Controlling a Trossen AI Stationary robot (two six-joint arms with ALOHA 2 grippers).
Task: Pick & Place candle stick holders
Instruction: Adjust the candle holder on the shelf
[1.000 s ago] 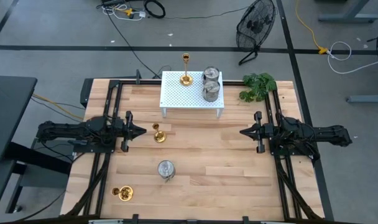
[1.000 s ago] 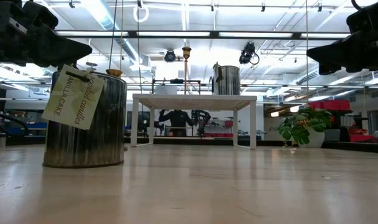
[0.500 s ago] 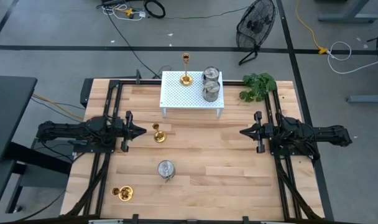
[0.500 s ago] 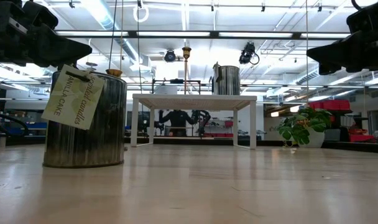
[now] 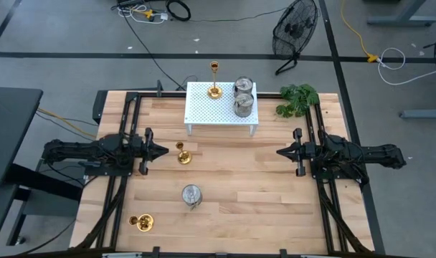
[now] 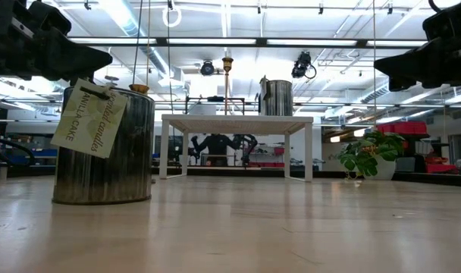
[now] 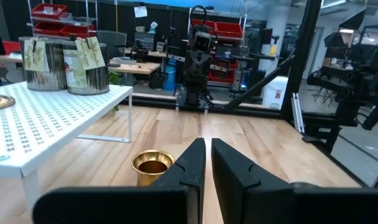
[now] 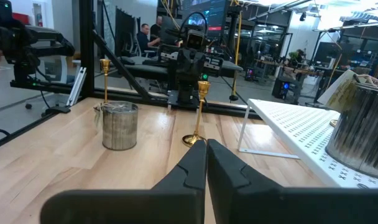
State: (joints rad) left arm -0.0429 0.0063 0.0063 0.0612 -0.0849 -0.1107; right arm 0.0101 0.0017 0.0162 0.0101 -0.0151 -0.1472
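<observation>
1. Nothing has moved since the earlier pictures: both arms and all 6 holders sit exactly where they were.
2. The left gripper (image 5: 163, 151) hangs above the table's left side, its fingers (image 7: 190, 163) pressed together and holding nothing.
3. The right gripper (image 5: 280, 152) hangs above the right side, pointing toward the left arm, fingers (image 8: 193, 160) likewise pressed together and empty.
4. On the white perforated rack (image 5: 204, 107) at the far middle of the table stand 1 gold candle stick holder (image 5: 214, 90) and 2 silver can-like holders (image 5: 243, 87) (image 5: 243, 105), the 2 cans just beside each other.
5. A second gold holder (image 5: 183, 154) stands on the wooden table (image 5: 261, 193) just beside the left gripper's tip, in front of the rack.
6. The third silver holder (image 5: 192, 194), carrying a paper tag, stands near the table's middle, toward the near edge.
7. The third gold holder (image 5: 141, 223) sits near the front left corner, well apart from the others.
8. A green leafy plant (image 5: 297, 98) sits at the far right, beside the rack.
</observation>
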